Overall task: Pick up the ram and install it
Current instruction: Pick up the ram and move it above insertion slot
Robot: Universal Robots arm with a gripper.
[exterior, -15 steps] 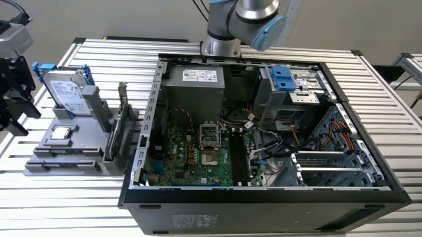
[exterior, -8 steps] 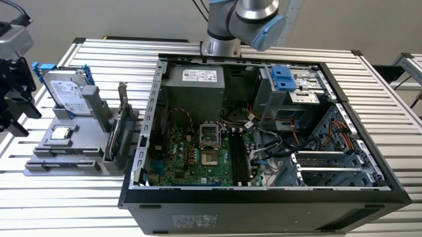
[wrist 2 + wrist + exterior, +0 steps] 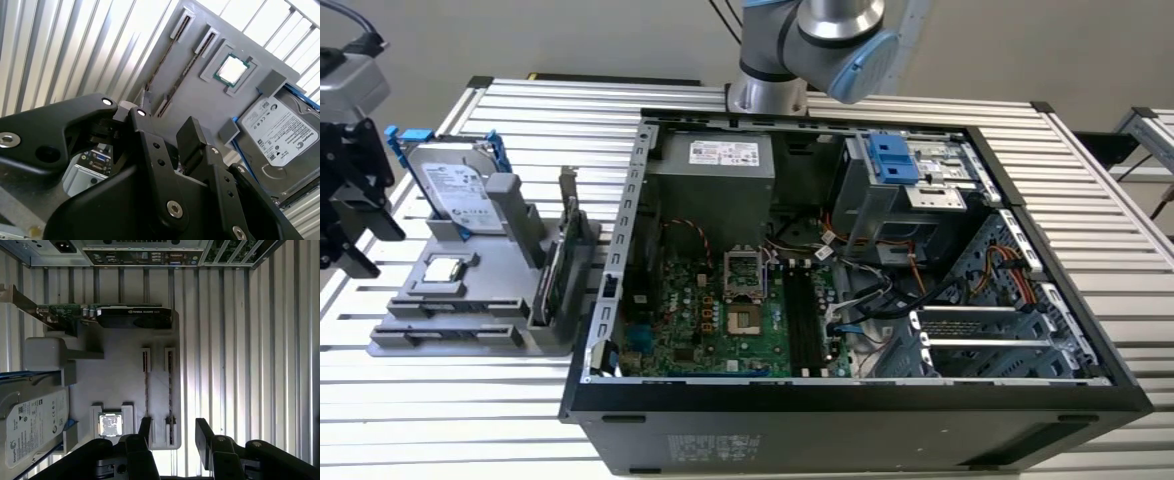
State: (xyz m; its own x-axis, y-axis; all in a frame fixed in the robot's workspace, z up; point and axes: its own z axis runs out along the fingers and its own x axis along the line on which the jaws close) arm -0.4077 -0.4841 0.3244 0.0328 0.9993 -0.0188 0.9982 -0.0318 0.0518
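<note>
Two ram sticks (image 3: 170, 390) (image 3: 146, 382) stand on edge, side by side, in slots of a grey holder tray (image 3: 120, 370). The second wrist view shows them as thin dark strips (image 3: 186, 70). My gripper (image 3: 173, 432) hovers above the tray's end, open, with nothing between its black fingers (image 3: 202, 432). The outer ram stick runs in line with the gap between the fingers. In the exterior view my gripper (image 3: 358, 262) hangs at the far left, above the tray (image 3: 447, 345). The open computer case (image 3: 854, 250) shows black memory slots (image 3: 803, 320) on its green motherboard.
On the tray also sit a silver hard drive with blue rails (image 3: 30, 415), a processor chip (image 3: 110, 424) and an upright card with a metal bracket (image 3: 115, 316). The case's back panel (image 3: 125, 252) stands beyond the card. Ribbed metal table (image 3: 240, 365) surrounds the tray.
</note>
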